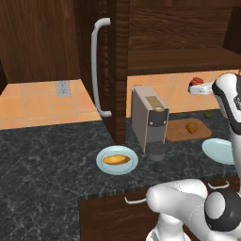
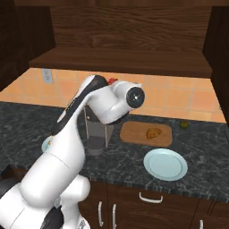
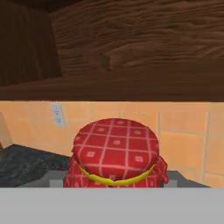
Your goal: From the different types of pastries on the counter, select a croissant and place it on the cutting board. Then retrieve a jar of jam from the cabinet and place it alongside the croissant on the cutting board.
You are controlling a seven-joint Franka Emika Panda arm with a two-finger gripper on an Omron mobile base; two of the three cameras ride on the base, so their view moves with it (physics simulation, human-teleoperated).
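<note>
Second stage of the task, carrying the jam to the board. The croissant [image 1: 191, 127] already lay on the cutting board [image 1: 176, 132], toward its right end, at the back of the counter [image 1: 47, 164]; the long yellow pastry [image 1: 116, 160] sat on a blue plate [image 1: 102, 165] near the front edge. The jar of jam [image 3: 115, 153] filled the lower middle of the hand view, its red checked top just ahead of the camera, held up in the air below the cabinet [image 3: 131, 52] and above the counter. The gripper [image 1: 199, 88] was closed on the jar, which sat between the fingers, though these were largely hidden. Judged next move: swing right and down, setting the jar on the bare left part of the board without knocking the croissant.
</note>
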